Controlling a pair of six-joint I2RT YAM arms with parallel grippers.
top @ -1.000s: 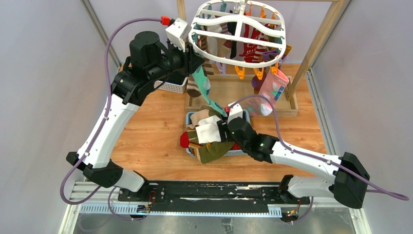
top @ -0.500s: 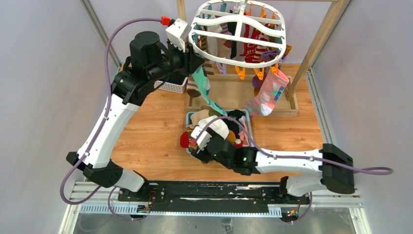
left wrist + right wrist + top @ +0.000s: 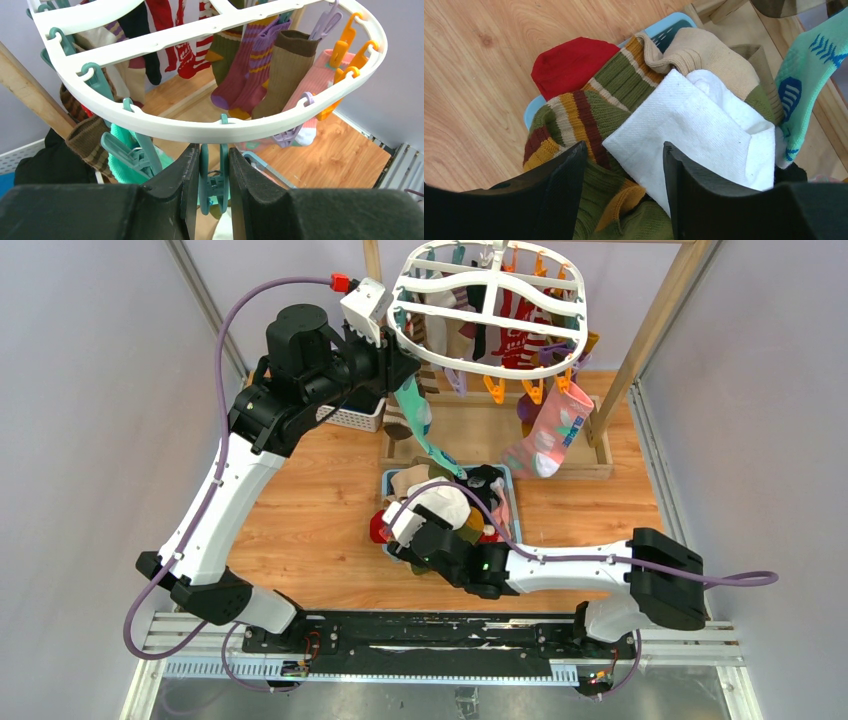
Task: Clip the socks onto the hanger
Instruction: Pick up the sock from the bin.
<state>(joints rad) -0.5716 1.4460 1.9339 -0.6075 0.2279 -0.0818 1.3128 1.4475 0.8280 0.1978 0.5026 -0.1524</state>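
The white oval hanger [image 3: 540,328] hangs from the wooden rack with several socks clipped round it, among them a mint green sock [image 3: 415,410] and a pink sock [image 3: 555,430]. My left gripper [image 3: 214,160] is shut on a teal clothespin [image 3: 214,185] that dangles from the hanger's near rim [image 3: 200,131]. My right gripper [image 3: 624,150] is open just above the sock pile in the blue basket [image 3: 664,25]. An olive striped sock [image 3: 589,107] and a corner of a white sock [image 3: 704,135] lie between its fingers. A red sock [image 3: 569,62] and a beige sock [image 3: 704,47] lie beyond.
The wooden pole rack [image 3: 650,335] stands on a wooden tray base [image 3: 600,465] behind the basket. A white lattice basket [image 3: 350,418] sits under the left arm. Grey walls close in both sides.
My right arm has swung from the basket's far right side toward me and left, and now points down over the pile's near left part. The left arm has not moved.
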